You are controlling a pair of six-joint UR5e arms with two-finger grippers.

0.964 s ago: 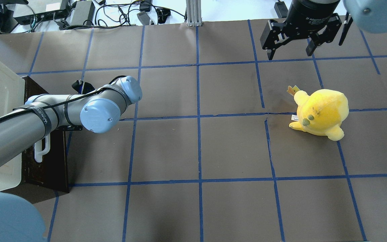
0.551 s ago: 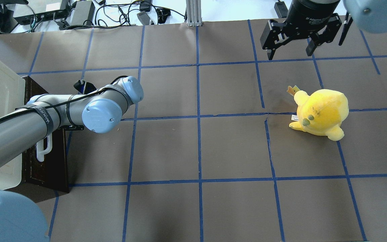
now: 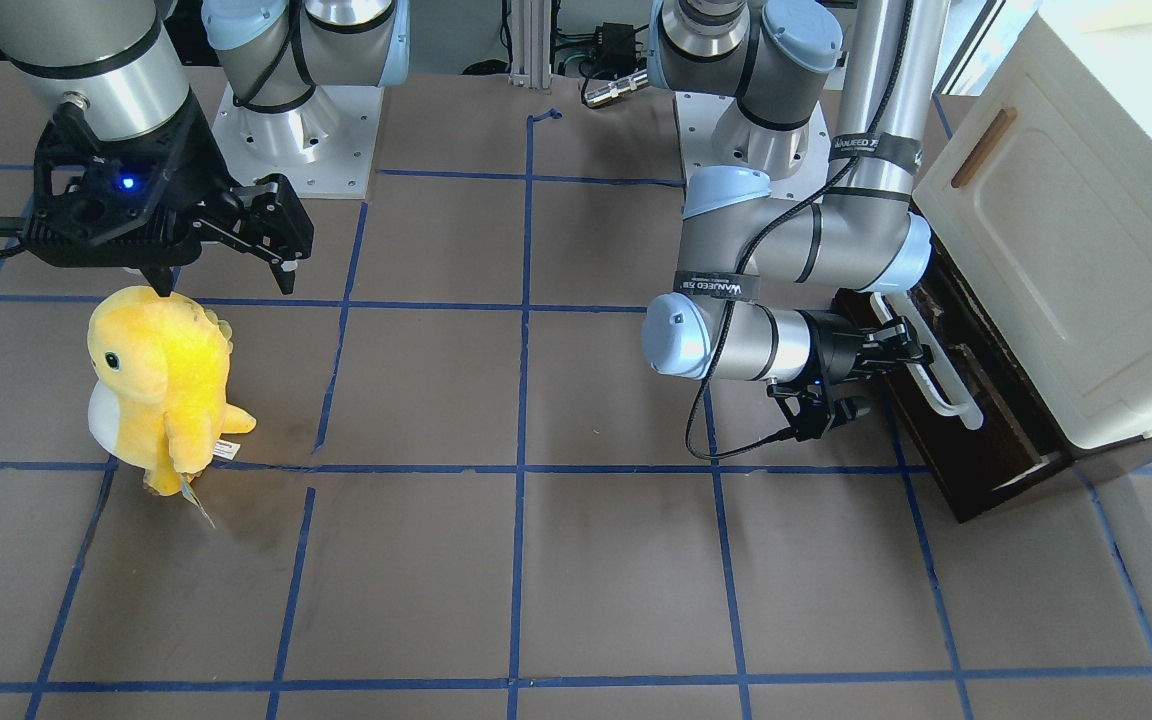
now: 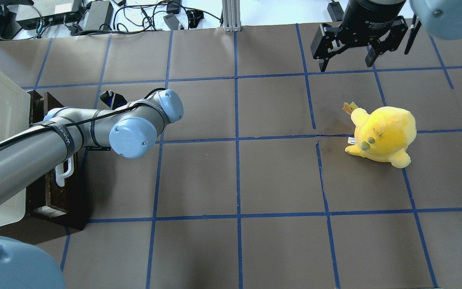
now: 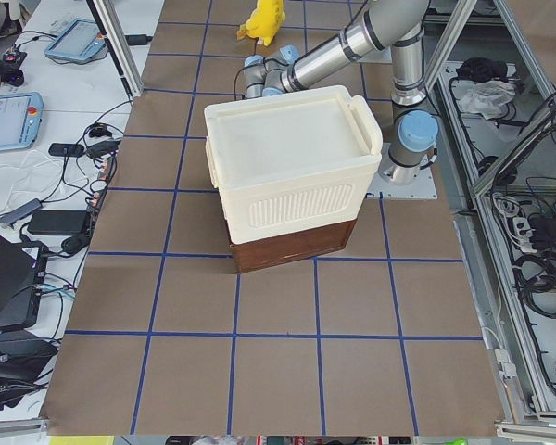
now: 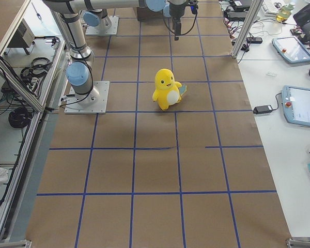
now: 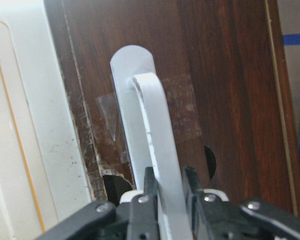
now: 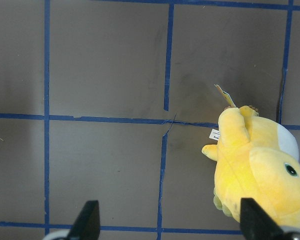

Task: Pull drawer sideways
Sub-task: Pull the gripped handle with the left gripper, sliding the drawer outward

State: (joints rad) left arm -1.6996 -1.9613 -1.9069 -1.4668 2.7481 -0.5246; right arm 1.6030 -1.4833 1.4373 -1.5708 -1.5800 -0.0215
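The drawer point(image 3: 981, 440) has a dark brown wooden front and a long white bar handle point(image 3: 928, 372). It sits at the base of the cream cabinet point(image 3: 1066, 250) and stands slightly pulled out, with a gap behind its front point(image 4: 60, 196). My left gripper point(image 3: 898, 345) is shut on the handle. The left wrist view shows its fingers clamped on the white bar point(image 7: 155, 125) in front of the brown front point(image 7: 225, 75). In the overhead view the arm hides that gripper. My right gripper point(image 4: 346, 65) is open and empty, hovering at the far side of the table.
A yellow plush toy point(image 4: 383, 134) stands on the brown mat below my right gripper point(image 3: 226, 280) and shows in the right wrist view point(image 8: 260, 170). The cabinet door with a small wooden handle point(image 3: 984, 148) rises above the drawer. Cables and boxes point(image 4: 94, 14) lie beyond the far table edge.
My left arm has moved away from the cabinet toward the table's middle, still holding the handle. The drawer front has slid out with it. The right arm has not moved.
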